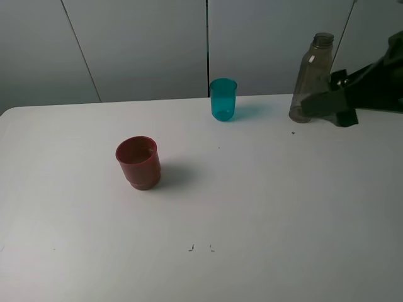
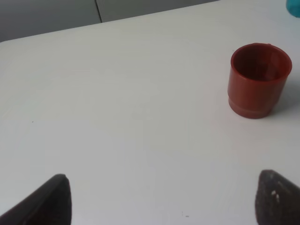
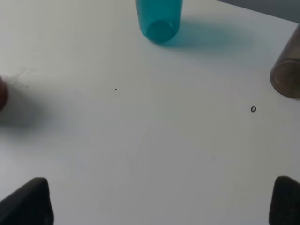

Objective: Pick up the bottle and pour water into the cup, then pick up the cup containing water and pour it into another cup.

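The smoky grey-brown bottle stands upright at the back right of the white table. The teal cup stands to its left near the back edge. The dark red cup stands left of the middle. My right gripper is open and empty, just right of the bottle's lower part and not around it. In the right wrist view the open gripper faces the table, with the teal cup ahead and the bottle's base at the edge. My left gripper is open and empty, and the red cup is ahead of it.
The white table ends at a grey panelled wall behind the cups. A tiny dark ring lies on the table near the bottle. Small dark marks show near the front. The left arm is out of the exterior view.
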